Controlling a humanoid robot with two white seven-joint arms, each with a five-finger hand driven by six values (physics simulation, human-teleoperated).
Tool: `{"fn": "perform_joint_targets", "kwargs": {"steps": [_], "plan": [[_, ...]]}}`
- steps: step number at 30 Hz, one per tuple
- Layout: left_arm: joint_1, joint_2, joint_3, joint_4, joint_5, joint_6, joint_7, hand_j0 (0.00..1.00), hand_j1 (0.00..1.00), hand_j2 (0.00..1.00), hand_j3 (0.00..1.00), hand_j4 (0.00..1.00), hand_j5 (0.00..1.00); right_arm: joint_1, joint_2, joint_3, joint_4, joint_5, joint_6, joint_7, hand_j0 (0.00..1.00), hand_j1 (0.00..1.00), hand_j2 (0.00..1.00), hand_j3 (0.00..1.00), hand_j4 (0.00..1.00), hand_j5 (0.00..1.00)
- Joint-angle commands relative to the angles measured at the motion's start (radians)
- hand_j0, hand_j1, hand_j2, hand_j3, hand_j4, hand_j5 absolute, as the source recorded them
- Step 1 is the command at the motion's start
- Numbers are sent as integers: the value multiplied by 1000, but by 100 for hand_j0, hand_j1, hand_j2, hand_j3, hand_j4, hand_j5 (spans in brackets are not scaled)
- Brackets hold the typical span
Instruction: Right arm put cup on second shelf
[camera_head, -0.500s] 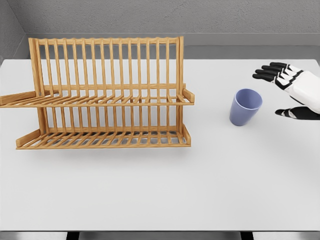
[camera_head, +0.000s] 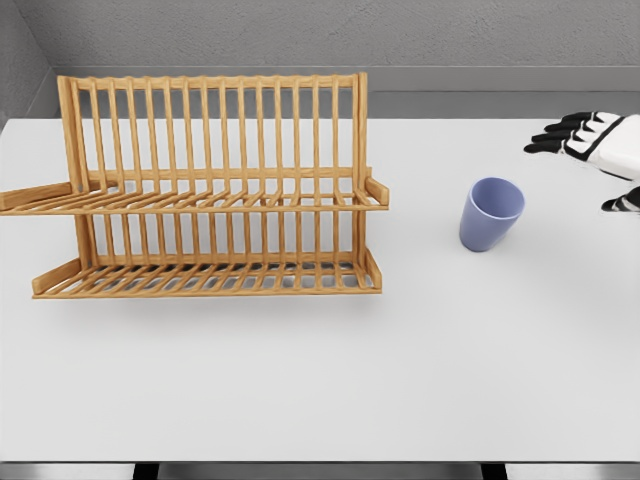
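A blue cup (camera_head: 490, 213) stands upright on the white table (camera_head: 320, 380), right of the wooden dish rack (camera_head: 210, 190). The rack has an upper shelf (camera_head: 200, 200) and a lower shelf (camera_head: 205, 277), both bare. My right hand (camera_head: 592, 165) is at the right edge of the head view, well apart from the cup, fingers spread and holding nothing. Black fingertips (camera_head: 550, 140) point left toward the cup. Much of the hand is cut off by the frame edge. The left arm is out of sight.
A grey wall runs behind the table's far edge (camera_head: 480, 118). The table's front edge (camera_head: 320, 462) lies at the bottom of the view.
My right hand has drawn back to the right and slightly up, away from the cup. The cup and rack have not moved.
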Motion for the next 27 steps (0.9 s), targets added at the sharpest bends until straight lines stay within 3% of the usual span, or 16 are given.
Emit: {"fn": "perform_joint_targets", "kwargs": {"steps": [1,3,6,9,16,20,27], "plan": [[0,0,0,0,0,1,0,100,100,100,100,100,100,-17,50,73,64,4,0,112,100,100,100,100,100,100],[0,0,0,0,0,1,0,100,100,100,100,100,100,-133,87,205,138,6,0,112,100,100,100,100,100,100],[0,0,0,0,0,-1,0,100,100,100,100,100,100,-161,101,271,154,6,0,112,100,100,100,100,100,100],[0,0,0,0,0,-1,1,100,100,100,100,100,100,-279,133,398,214,6,0,112,100,100,100,100,100,100],[0,0,0,0,0,1,0,100,100,100,100,100,100,-328,168,409,227,9,0,112,100,100,100,100,100,100],[0,0,0,0,0,1,0,100,100,100,100,100,100,-376,219,475,299,9,0,112,100,100,100,100,100,100],[0,0,0,0,0,-1,0,100,100,100,100,100,100,-376,222,501,317,10,0,112,100,100,100,100,100,100]]}}
